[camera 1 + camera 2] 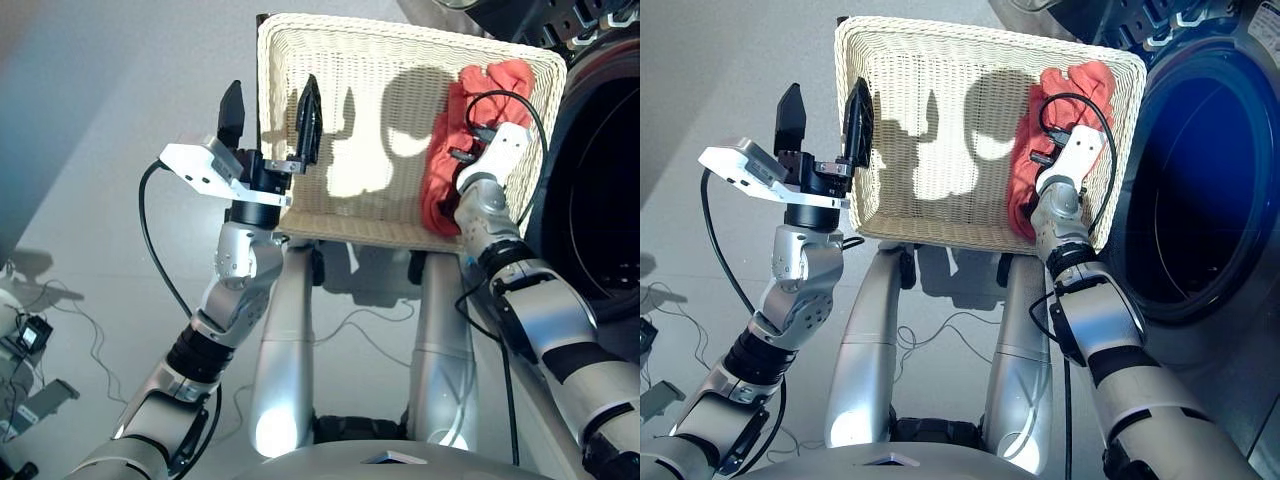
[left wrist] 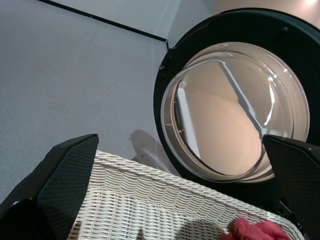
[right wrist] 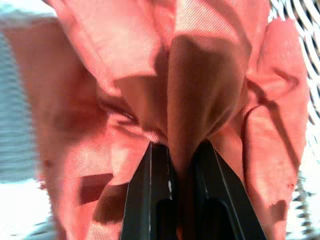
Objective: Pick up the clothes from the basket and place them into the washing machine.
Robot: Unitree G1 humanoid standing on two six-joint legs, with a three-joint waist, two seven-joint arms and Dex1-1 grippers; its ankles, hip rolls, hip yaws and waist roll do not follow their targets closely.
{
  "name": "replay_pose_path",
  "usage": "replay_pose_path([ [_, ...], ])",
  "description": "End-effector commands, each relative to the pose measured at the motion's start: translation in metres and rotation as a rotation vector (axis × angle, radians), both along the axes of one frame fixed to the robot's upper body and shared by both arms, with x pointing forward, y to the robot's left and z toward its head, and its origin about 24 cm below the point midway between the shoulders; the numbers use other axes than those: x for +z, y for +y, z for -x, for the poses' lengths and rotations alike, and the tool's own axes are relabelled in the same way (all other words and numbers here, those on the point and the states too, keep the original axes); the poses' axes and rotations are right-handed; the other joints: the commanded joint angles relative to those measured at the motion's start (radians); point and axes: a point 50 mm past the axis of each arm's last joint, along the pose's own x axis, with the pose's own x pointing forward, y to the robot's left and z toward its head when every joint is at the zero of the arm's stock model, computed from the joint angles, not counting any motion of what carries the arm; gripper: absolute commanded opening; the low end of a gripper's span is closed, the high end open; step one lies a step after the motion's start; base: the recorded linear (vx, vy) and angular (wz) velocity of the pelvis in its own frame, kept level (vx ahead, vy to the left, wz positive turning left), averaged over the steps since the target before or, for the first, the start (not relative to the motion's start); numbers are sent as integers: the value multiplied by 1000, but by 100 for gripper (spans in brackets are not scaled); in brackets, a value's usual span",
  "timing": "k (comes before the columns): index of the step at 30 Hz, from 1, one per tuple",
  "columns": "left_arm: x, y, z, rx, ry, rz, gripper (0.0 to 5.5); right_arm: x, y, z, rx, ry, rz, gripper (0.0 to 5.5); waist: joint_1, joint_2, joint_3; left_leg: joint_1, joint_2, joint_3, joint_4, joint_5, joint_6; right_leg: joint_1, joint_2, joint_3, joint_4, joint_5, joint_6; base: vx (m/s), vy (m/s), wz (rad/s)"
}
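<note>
A red-orange garment (image 1: 448, 150) lies bunched along the right side of the cream wicker basket (image 1: 300, 50). My right gripper (image 3: 181, 150) is pressed down into that cloth, its fingers shut on a pinched fold. My left gripper (image 1: 270, 112) stands open over the basket's left rim, holding nothing. The washing machine's dark drum mouth (image 1: 1200, 190) gapes just right of the basket. Its round glass door (image 2: 235, 110) shows swung open in the left wrist view.
The basket rests by my pale metal legs (image 1: 285, 330). Black cables (image 1: 160, 250) trail over the grey floor at left, near small devices (image 1: 30, 335). A dark unit (image 1: 560, 20) sits above the machine.
</note>
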Motion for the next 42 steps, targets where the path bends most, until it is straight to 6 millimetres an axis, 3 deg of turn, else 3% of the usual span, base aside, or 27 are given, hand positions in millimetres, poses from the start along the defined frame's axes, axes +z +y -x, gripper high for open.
replay_pose_path([
  [1,25,13,23,35,-171,79,550,26,10,15,-3,-235,-51,0,-32,14,-15,21,-12,54,94,-115,40,74,10,-4,-145,95,51,0,0,0],
  [4,24,17,23,77,-175,77,550,27,7,37,-49,-333,-55,0,-49,6,-15,36,-14,52,79,-112,42,89,9,-7,-159,95,52,0,0,0],
  [6,25,22,24,115,-189,70,550,24,-11,56,-144,-377,3,0,-62,-4,-15,45,-13,49,68,-112,44,98,11,-9,-168,94,55,0,0,0],
  [7,25,22,24,115,-188,70,550,24,-11,57,-146,-375,3,0,-62,-4,-15,46,-13,49,68,-112,44,100,11,-10,-168,94,55,0,0,0],
  [9,25,27,27,143,-203,68,550,17,-41,72,-336,-352,128,0,-73,-14,-15,50,-14,42,69,-115,44,105,11,-9,-167,90,57,0,0,0],
  [10,25,27,27,143,-202,67,550,17,-40,72,-339,-351,130,0,-73,-13,-15,50,-14,42,69,-115,44,106,11,-10,-167,90,57,0,0,0],
  [17,29,34,32,164,-239,64,550,0,-114,88,-813,-160,256,0,-73,-20,-15,63,-14,28,69,-128,41,120,11,-12,-164,80,60,0,0,0],
  [22,32,31,35,136,-248,70,550,5,-156,95,-1028,-73,221,0,-65,-25,-15,67,-13,25,70,-131,38,126,9,-13,-167,81,59,0,0,0],
  [28,33,26,34,111,-244,71,550,8,-189,99,-1122,2,111,0,-55,-26,-15,67,-14,22,62,-120,36,126,9,-12,-179,93,55,0,0,0],
  [33,34,22,33,89,-242,62,550,16,-217,102,-1150,118,151,0,-45,-24,-15,69,-10,27,69,-131,31,130,6,-11,-175,88,56,0,0,0],
  [36,34,19,33,74,-240,59,550,25,-228,103,-1143,153,180,0,-40,-21,-15,66,-8,29,70,-130,28,127,3,-12,-175,92,57,0,0,0],
  [42,35,17,34,67,-244,49,550,43,-231,99,-1124,134,225,0,-39,-17,-15,61,-8,32,76,-128,26,122,4,-10,-172,94,56,0,0,0],
])
